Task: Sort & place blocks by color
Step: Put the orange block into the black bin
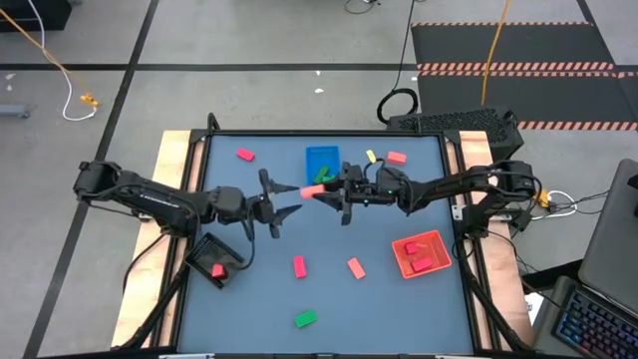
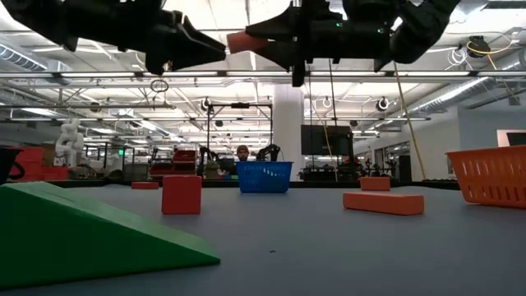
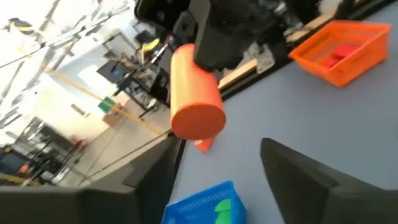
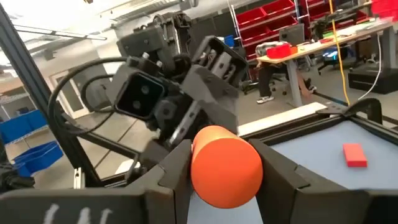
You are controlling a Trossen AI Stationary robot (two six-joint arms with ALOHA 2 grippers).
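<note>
A salmon-orange round block hangs in the air above the table's middle, in my right gripper, which is shut on it. My left gripper is open and faces the block's free end from the table's left, close by but apart from it. On the table lie loose blocks: pink, yellow, salmon, pink, salmon and green. The blue tray holds two green blocks. My right gripper pinches the round block between its two fingers, one on each curved side. The fingers come level from the table's right and lie along the block. The block is lifted clear and level, and its free end sticks out toward my left gripper.
The orange-red tray at the near right holds red blocks. The black tray at the near left holds a pink block. The table's wooden side strips frame the blue mat. Both arms reach in over the middle.
</note>
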